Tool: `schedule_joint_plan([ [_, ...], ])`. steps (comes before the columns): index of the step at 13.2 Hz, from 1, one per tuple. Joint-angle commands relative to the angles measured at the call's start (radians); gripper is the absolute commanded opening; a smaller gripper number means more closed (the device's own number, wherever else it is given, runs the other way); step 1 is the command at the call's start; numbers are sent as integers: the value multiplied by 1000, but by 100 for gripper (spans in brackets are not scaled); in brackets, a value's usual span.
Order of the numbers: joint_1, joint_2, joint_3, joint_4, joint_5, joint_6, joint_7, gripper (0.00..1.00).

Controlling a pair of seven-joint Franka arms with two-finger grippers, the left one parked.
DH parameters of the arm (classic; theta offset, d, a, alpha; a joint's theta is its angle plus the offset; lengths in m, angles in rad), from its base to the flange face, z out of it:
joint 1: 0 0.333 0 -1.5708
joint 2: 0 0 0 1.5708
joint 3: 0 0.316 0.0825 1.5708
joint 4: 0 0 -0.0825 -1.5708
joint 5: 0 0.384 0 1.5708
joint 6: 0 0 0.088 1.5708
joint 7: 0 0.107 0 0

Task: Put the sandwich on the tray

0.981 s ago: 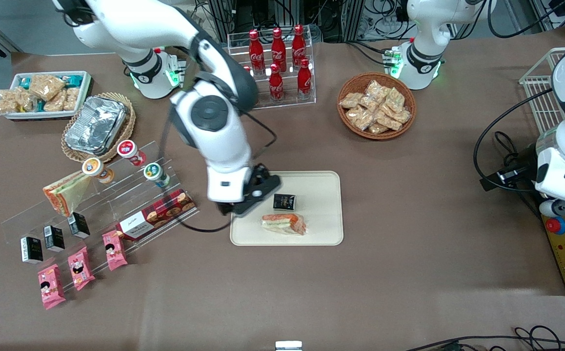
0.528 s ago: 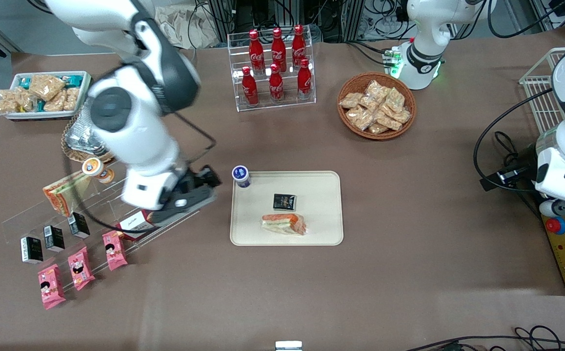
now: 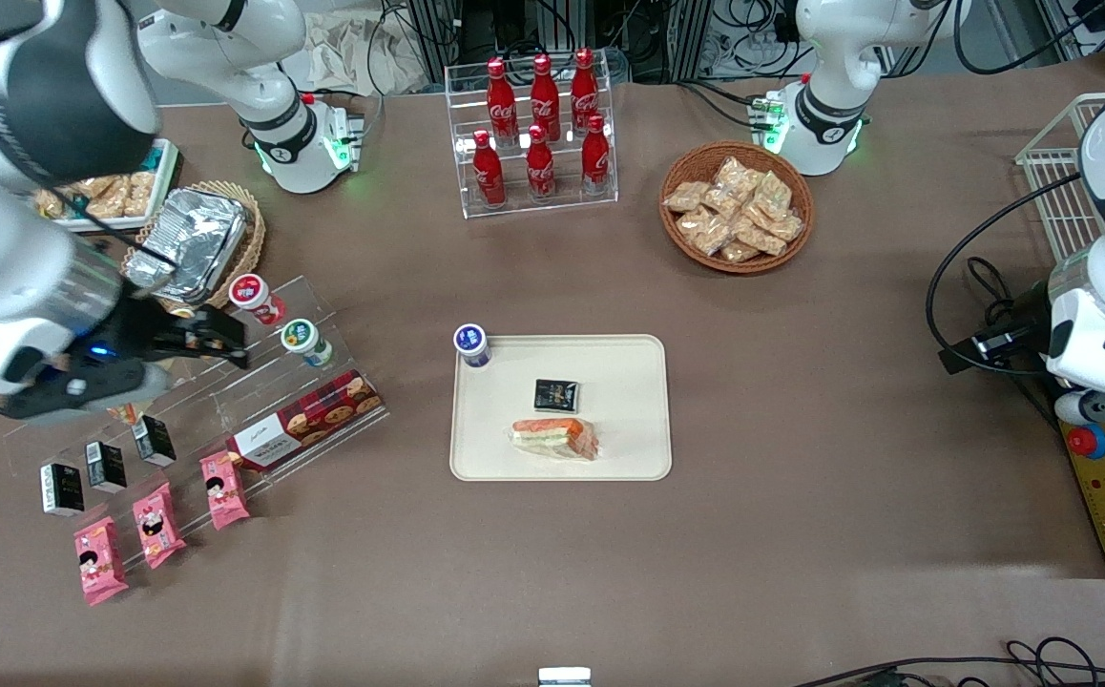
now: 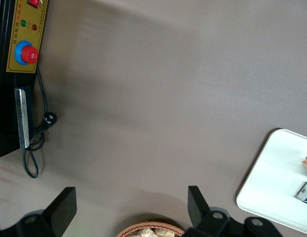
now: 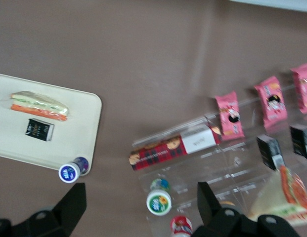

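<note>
The sandwich [image 5: 286, 195], a wrapped wedge with orange and green filling, leans on the clear stepped shelf [image 3: 228, 420]. In the front view my wrist hides nearly all of it. My gripper [image 3: 228, 345] [image 5: 141, 190] hangs open above the shelf's cups, beside the sandwich, with nothing between its fingers. The cream tray [image 3: 629, 382] [image 5: 10, 138] lies mid-table, toward the parked arm from the shelf. On it rest a second wrapped wedge sandwich [image 3: 554, 438] [image 5: 39, 104] and a small black box [image 3: 555, 394].
A blue-lidded cup [image 3: 471, 344] stands at the tray's corner. The shelf holds red-lidded [image 3: 252, 296] and green-lidded [image 3: 302, 339] cups, a cookie box [image 3: 309, 420], black boxes and pink packs [image 3: 156, 523]. A foil container [image 3: 188, 243], cola rack [image 3: 538, 124] and snack basket [image 3: 736, 208] stand farther back.
My arm has swung away from the tray to above the shelf at the working arm's end. The blue-lidded cup it covered now stands uncovered at the tray's corner.
</note>
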Motion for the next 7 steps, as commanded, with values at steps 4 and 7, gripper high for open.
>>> schedule_joint_plan([
  [4,-3,-46,-138,-2,-3,-128,13,100],
  [7,-33,-44,-144,5,3,-143,10,100],
])
